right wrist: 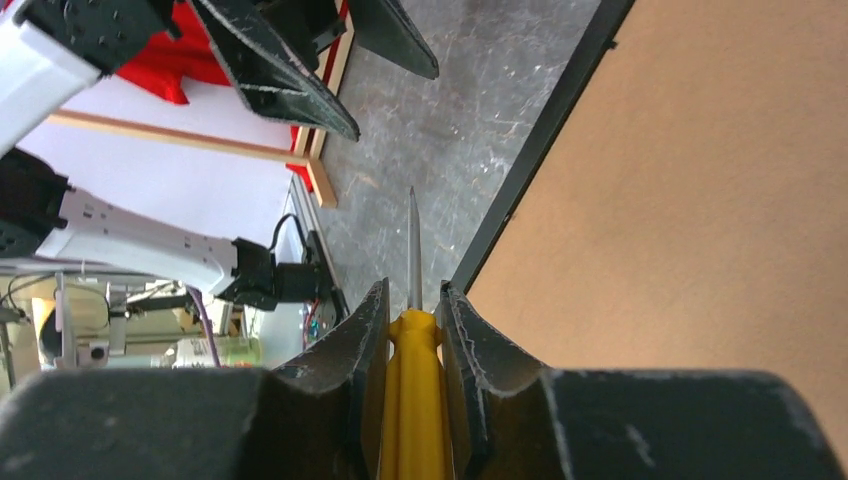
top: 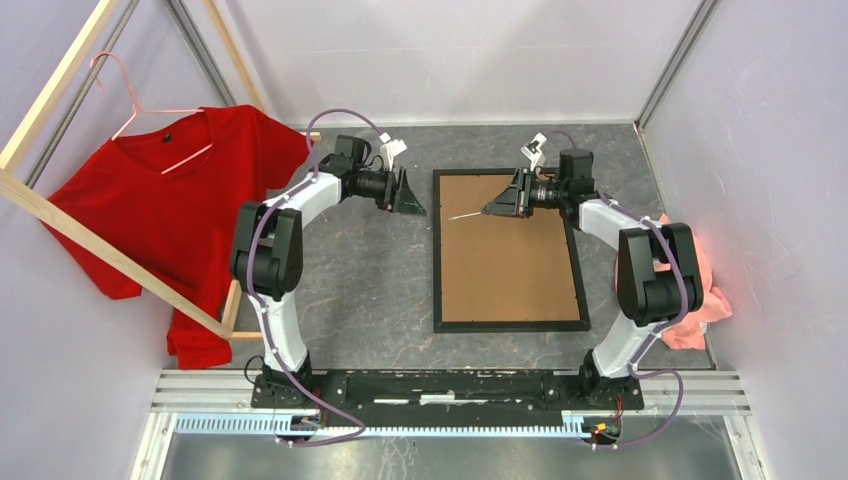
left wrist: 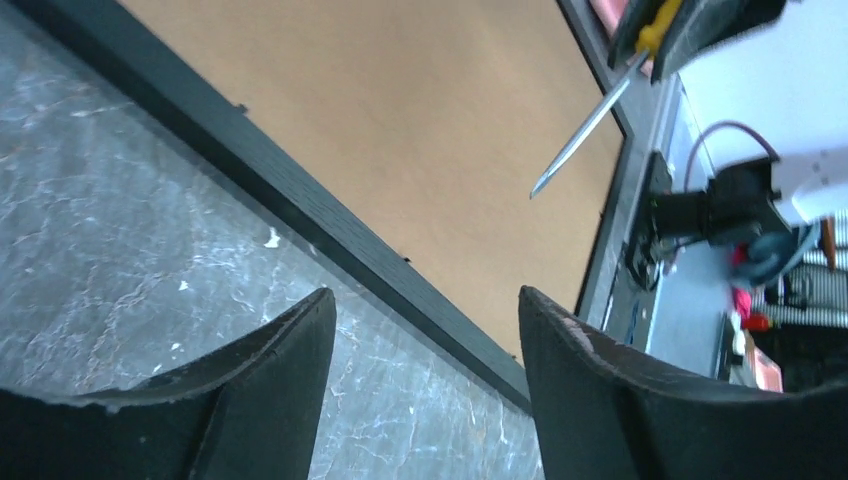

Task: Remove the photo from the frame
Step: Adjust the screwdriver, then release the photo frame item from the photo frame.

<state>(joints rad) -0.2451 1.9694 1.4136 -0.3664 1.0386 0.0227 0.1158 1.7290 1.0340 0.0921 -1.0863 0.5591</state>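
Within frame (top: 437, 250): backing board (top: 505, 270); screwdriver (top: 468, 215) above, shirt (top: 180, 210) left.

Bright even light, soft faint shadows, wrist views slightly soft

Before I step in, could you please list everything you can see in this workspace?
frame: one, black, flat on the table, back up
backing board: one, brown, filling the frame
photo: none visible
screwdriver: one, yellow handle, metal shaft, tip over the board
T-shirt: one, red, far left, on the hanger
hanger: one, pink, at the rack
rack: one, pale wood, left side
cloth: one, pink, table's right edge
table: one, grey marbled
left gripper: one, black, open and empty, beside the frame's left rail
right gripper: one, black, shut on the screwdriver
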